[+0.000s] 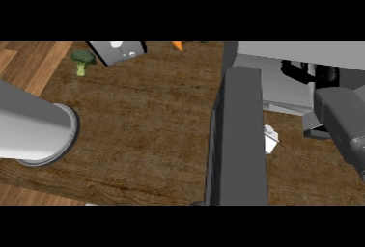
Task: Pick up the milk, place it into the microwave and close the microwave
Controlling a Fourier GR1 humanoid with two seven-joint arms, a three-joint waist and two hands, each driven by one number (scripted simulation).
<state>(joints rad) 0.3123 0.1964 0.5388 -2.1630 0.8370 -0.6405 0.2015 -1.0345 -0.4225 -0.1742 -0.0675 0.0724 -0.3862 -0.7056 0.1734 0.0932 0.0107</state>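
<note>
The microwave point(299, 50) stands at the upper right, and its dark door point(239, 140) hangs open, seen edge-on down the middle of the view. A small white part of the milk carton point(270, 139) peeks out just right of the door, low by the counter; the rest is hidden. My right forearm point(342, 120) comes in from the right edge. Its black hand point(299, 71) is up at the microwave's opening, above the milk and apart from it. My left forearm point(32, 125) fills the left side, ending in a round flange; its hand does not show.
A broccoli point(82, 60) lies at the back left of the wooden counter point(143, 120). Beside it sits a dark appliance with a white top point(118, 50), and an orange carrot tip point(176, 46) shows at the back edge.
</note>
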